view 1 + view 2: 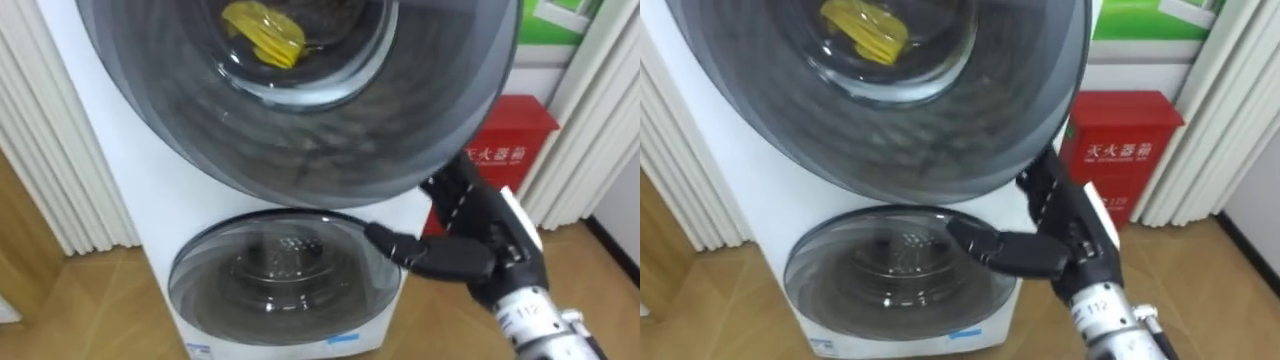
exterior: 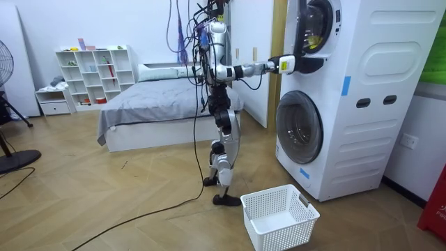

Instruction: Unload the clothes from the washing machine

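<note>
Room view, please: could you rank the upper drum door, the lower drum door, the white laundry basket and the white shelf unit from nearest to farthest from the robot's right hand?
1. Upper drum door, right at the right hand.
2. Lower drum door, directly below.
3. White laundry basket, on the floor.
4. White shelf unit, far left wall.

Yellow cloth blurred — fingers (right hand) part-hidden behind door.

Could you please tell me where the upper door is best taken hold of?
Probably the upper door by its lower right rim, from the right, where the robot hand sits: its bulging glass centre looks smooth, so only the edge offers a hold.
</note>
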Robot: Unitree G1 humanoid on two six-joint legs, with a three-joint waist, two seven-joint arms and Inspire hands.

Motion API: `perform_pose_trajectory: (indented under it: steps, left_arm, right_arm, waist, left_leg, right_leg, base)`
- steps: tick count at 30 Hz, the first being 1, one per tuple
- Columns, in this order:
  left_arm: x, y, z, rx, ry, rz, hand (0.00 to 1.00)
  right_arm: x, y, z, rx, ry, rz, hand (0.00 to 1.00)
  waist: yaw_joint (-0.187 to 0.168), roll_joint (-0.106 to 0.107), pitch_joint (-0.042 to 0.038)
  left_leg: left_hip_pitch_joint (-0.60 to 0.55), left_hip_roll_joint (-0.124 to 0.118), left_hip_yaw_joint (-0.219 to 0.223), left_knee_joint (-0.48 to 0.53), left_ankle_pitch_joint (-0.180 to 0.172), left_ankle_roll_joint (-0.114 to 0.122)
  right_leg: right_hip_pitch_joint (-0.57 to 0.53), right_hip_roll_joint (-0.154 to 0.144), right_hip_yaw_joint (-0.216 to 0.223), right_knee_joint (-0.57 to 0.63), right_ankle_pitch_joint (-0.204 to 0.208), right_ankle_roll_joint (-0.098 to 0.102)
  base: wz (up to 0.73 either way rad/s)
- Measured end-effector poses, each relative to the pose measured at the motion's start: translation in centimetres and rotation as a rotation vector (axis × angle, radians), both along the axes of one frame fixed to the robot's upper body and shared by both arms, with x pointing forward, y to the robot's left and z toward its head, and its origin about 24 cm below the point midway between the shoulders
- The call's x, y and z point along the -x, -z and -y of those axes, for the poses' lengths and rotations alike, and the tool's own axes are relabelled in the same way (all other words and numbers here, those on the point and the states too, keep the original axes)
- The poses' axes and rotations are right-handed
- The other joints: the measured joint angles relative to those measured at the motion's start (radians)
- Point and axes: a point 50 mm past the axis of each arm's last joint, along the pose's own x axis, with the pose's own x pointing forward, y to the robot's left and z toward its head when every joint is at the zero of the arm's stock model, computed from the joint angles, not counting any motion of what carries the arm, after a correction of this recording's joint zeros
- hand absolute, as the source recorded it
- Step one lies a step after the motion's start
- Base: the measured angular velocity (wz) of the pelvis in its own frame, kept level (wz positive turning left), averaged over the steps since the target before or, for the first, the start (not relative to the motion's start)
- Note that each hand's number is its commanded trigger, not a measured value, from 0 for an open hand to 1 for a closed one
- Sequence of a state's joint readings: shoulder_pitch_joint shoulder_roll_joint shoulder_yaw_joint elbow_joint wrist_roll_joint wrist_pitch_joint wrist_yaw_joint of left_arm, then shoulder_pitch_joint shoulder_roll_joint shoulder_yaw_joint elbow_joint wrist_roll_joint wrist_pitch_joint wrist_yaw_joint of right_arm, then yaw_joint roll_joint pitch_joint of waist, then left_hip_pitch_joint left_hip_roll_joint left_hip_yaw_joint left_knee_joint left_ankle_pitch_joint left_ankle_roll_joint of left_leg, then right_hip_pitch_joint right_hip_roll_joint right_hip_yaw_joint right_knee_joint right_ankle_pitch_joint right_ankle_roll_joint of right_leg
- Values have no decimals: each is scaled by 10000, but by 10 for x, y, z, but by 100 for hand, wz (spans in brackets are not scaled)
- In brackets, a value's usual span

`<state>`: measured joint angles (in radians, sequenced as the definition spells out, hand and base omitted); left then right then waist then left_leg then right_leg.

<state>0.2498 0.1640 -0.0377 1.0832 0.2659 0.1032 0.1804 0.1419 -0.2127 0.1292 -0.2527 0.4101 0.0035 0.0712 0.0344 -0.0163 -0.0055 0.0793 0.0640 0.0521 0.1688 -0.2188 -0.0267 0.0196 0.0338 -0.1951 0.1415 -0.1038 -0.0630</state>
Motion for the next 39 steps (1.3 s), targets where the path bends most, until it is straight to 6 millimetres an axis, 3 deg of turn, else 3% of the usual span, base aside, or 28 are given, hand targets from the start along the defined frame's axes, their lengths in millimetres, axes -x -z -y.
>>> perform_pose_trajectory:
  steps: [12, 22, 32, 35, 39]
  left_arm:
    - [-22, 0, 4, 279, 432, 593, 0]
    - [-16, 2, 8, 486, 582, 370, 0]
    - [-23, 2, 8, 730, 644, 564, 0]
    - [-27, 1, 6, 684, 700, 671, 0]
    - [-31, 0, 2, 582, 749, 734, 0]
  right_arm:
    - [3, 6, -16, -110, -1008, -217, 0]
    - [3, 2, -23, -112, -1389, -73, 0]
    - [4, -16, -26, 228, -1760, 574, 0]
    - [0, -18, -28, 653, -1881, 679, 0]
    - [0, -17, -29, 914, -1969, 603, 0]
  waist:
    - [11, 23, 24]
    - [23, -32, 80]
    - [444, -59, 62]
    - [541, -112, 60]
    - [604, -336, 58]
  left_leg:
    - [32, -24, 35, -27, 11, 5]
    - [3, -46, 216, -38, 10, 6]
    - [-226, 20, 275, -9, 21, -9]
    - [-223, 64, 281, -35, 26, -19]
    - [-214, 108, 290, -28, 56, -71]
  right_leg:
    - [26, 4, 13, -65, -30, 23]
    - [-14, -33, 83, -50, -91, 57]
    - [-401, -28, -54, 289, -243, -26]
    - [-393, -9, -120, 281, -246, -33]
    - [-384, 20, -165, 280, -280, -121]
  base:
    - [0]
    - [0]
    - [-2]
    - [1]
    - [0]
